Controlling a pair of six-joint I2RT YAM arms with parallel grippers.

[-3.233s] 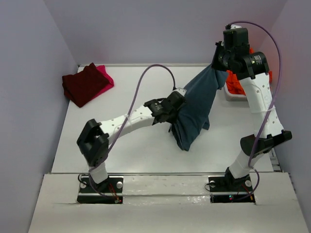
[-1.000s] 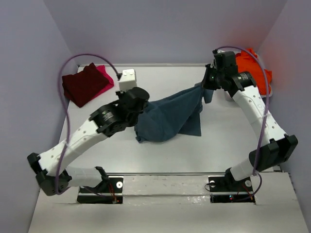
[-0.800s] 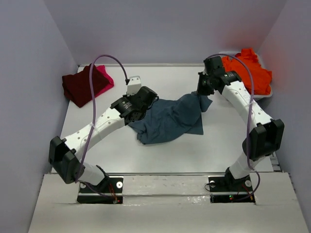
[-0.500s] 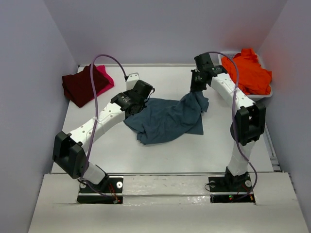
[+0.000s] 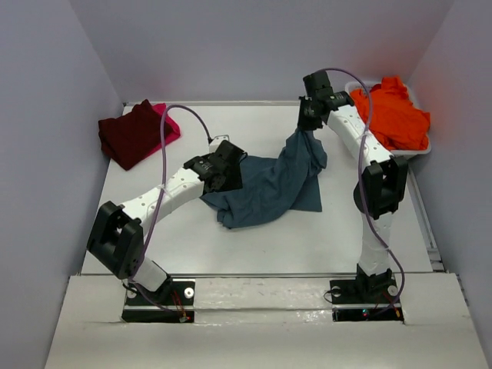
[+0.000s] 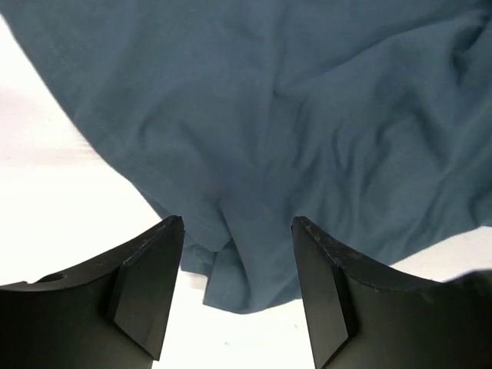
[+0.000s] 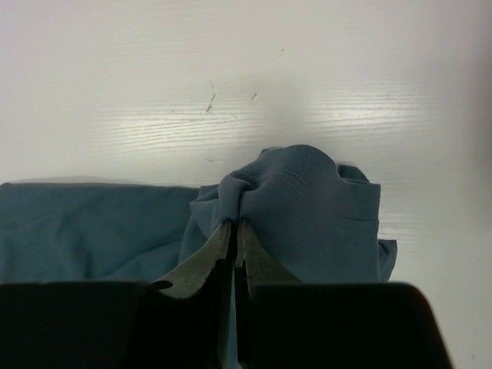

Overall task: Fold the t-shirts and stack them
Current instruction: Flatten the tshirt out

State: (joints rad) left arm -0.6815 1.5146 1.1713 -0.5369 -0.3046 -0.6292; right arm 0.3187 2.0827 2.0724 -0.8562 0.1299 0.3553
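While edge-pinched, teal shirt [image 5: 269,184] mid table [image 5: 254,246].

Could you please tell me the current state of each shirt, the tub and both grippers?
teal-blue t-shirt: unfolded, rumpled on the table, one bunch lifted.
maroon t-shirt: folded, lying on the pink t-shirt.
pink t-shirt: mostly covered, one edge showing.
orange t-shirt: unfolded, heaped in the white tub.
white tub: holds the orange t-shirt.
left gripper: jaws open over the teal-blue t-shirt.
right gripper: jaws shut on the teal-blue t-shirt.
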